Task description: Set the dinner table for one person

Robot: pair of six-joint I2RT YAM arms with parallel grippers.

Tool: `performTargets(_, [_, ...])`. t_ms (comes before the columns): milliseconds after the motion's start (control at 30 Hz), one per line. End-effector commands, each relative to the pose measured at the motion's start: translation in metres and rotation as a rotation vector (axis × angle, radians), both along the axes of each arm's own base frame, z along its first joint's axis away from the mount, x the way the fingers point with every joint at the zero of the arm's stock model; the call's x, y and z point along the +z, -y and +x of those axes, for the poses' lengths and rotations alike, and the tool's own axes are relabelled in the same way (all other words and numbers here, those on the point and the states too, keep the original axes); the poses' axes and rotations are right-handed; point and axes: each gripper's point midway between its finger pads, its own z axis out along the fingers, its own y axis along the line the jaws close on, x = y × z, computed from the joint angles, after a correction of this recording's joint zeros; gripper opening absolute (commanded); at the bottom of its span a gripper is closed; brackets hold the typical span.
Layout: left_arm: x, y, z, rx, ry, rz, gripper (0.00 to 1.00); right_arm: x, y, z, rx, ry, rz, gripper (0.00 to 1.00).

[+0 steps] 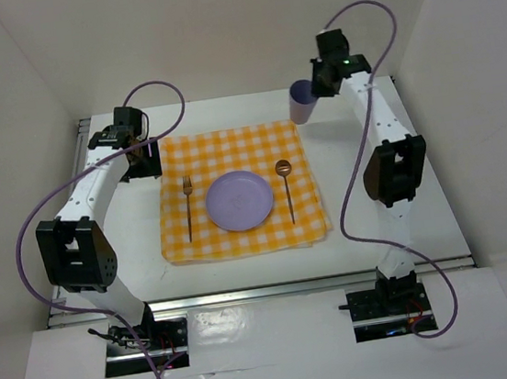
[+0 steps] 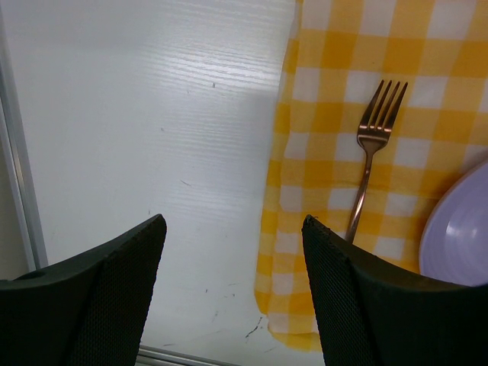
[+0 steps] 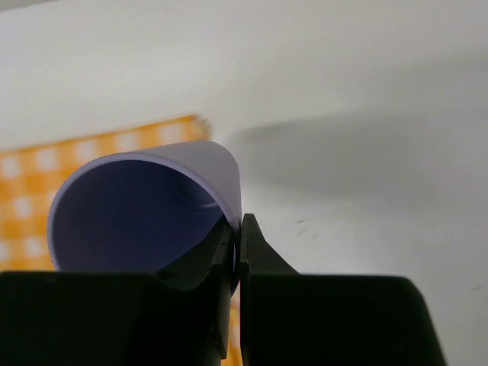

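Observation:
The white dinner table (image 1: 131, 251) carries a yellow-and-white checked cloth (image 1: 241, 237). On the cloth lie a lilac plate (image 1: 239, 199), a copper fork (image 1: 188, 205) to its left and a copper spoon (image 1: 286, 185) to its right. My right gripper (image 1: 317, 85) is shut on the rim of a lilac cup (image 1: 301, 101), one finger inside it, holding it above the cloth's far right corner; the cup also shows in the right wrist view (image 3: 145, 206). My left gripper (image 2: 232, 236) is open and empty over the bare table just left of the cloth, near the fork (image 2: 371, 152).
Silver rails (image 1: 266, 290) edge the table at the near side and at the far left. White walls enclose the table on three sides. Purple cables loop from both arms.

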Motion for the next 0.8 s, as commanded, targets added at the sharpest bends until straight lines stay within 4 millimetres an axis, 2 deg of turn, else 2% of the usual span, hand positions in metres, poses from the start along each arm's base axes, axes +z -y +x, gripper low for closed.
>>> performTargets(0, [0.002,-0.001,0.005,-0.012,0.016,0.01,0.79,0.011,-0.07,-0.033,0.159,-0.042,-0.024,0.0])
performTargets(100, [0.002,0.001,0.005,-0.017,0.015,0.002,0.79,-0.019,-0.097,-0.037,0.191,-0.095,-0.047,0.0])
performTargets(133, [0.005,0.001,0.004,-0.017,0.025,0.001,0.79,-0.016,-0.115,-0.038,0.223,-0.083,-0.047,0.0])
performTargets(200, [0.002,0.001,0.002,-0.017,0.015,0.002,0.79,-0.027,-0.129,-0.035,0.242,-0.092,-0.058,0.0])
performTargets(233, [0.005,0.001,0.002,-0.017,0.025,0.001,0.79,-0.023,-0.142,-0.034,0.263,-0.076,-0.055,0.0])
performTargets(300, [0.002,0.002,0.0,-0.022,0.015,-0.006,0.79,-0.031,-0.15,-0.029,0.272,-0.081,-0.057,0.0])
performTargets(467, [0.005,0.002,0.0,-0.029,0.022,-0.002,0.79,-0.037,-0.146,-0.025,0.245,-0.087,-0.075,0.0])
performTargets(700, [0.002,0.002,0.0,-0.029,0.013,-0.002,0.79,-0.067,-0.15,-0.03,0.267,-0.153,-0.067,0.0])
performTargets(733, [0.002,0.002,0.0,-0.029,0.013,-0.002,0.79,-0.067,-0.15,-0.03,0.267,-0.153,-0.067,0.04])
performTargets(767, [0.002,0.002,0.0,-0.029,0.013,-0.002,0.79,-0.07,-0.15,-0.031,0.267,-0.162,-0.069,0.13])
